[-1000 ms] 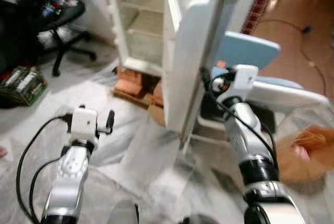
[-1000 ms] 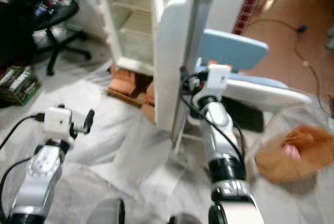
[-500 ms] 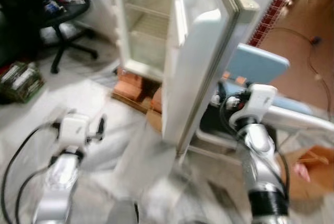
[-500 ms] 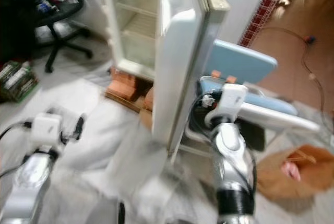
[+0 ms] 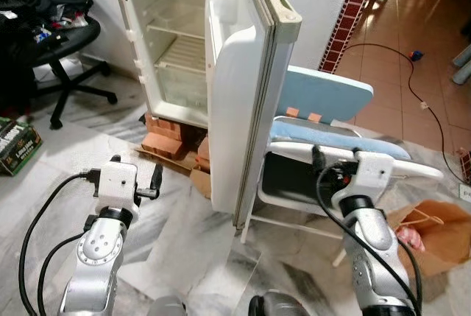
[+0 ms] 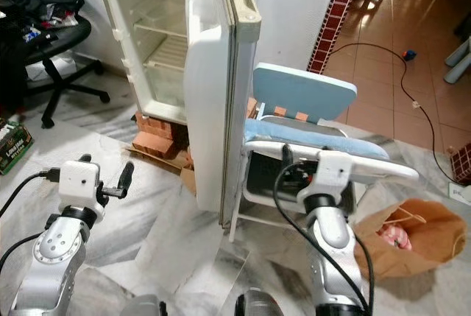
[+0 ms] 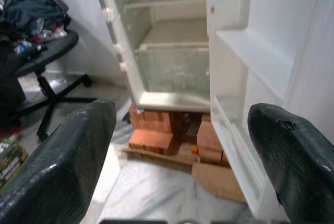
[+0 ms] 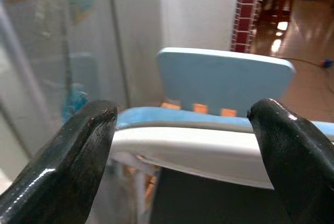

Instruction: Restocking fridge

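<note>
Both hands spread open and empty: left hand facing the fridge interior, right hand beyond its door, toward the chair.

Both silver arms reach forward toward 12 o'clock, raised; the left tool and right tool each hold their fingers spread wide, empty.

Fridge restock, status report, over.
Left gripper open, empty. Right gripper open, empty. Fridge open, shelves bare. Chair beside door.
</note>
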Robot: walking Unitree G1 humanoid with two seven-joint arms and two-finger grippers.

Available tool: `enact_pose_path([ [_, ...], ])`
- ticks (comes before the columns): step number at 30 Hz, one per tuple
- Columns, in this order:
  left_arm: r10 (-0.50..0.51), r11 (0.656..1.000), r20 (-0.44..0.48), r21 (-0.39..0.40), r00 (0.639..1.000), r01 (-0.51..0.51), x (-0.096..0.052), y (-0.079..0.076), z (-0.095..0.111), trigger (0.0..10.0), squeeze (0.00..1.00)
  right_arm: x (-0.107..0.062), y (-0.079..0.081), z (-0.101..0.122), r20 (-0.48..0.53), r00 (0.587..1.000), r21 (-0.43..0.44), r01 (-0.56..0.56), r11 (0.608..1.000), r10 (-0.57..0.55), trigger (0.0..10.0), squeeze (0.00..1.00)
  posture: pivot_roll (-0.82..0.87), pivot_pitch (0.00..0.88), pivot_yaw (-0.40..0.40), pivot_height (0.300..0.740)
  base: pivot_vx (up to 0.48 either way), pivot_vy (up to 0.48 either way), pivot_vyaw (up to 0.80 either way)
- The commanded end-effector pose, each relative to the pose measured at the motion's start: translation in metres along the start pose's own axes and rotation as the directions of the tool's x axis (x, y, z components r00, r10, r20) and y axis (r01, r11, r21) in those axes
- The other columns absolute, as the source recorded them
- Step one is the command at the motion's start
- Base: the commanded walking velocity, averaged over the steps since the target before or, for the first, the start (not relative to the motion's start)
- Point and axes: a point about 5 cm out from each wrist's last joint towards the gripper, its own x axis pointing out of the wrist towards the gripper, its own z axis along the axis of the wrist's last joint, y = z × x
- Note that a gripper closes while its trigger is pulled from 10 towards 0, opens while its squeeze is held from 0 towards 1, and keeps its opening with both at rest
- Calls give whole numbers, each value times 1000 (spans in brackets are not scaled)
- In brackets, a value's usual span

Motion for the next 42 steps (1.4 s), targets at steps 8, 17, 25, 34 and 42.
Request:
enact_pose_path([
  [8,-57,998,31,2,998,57,12,-17,7,10000,0,56,41,31,64,988,54,-147,988,143,10000,0,23,13,-28,740,0,0,0],
  [17,-71,997,17,5,997,70,11,-22,2,10000,0,84,90,56,102,940,187,-341,921,327,10000,0,32,9,-44,740,0,0,0],
  [25,-85,996,16,8,996,85,13,-26,1,10000,0,46,161,84,265,579,359,-801,478,771,10000,0,36,7,-48,740,0,0,0],
  [34,-83,996,11,29,997,82,14,-24,-1,10000,0,56,109,36,56,820,156,-571,806,569,10000,0,21,22,-52,740,0,0,0],
  [42,-85,996,6,33,996,84,15,-20,-1,10000,0,41,39,24,41,975,63,-222,973,219,10000,0,3,41,-39,740,0,0,0],
])
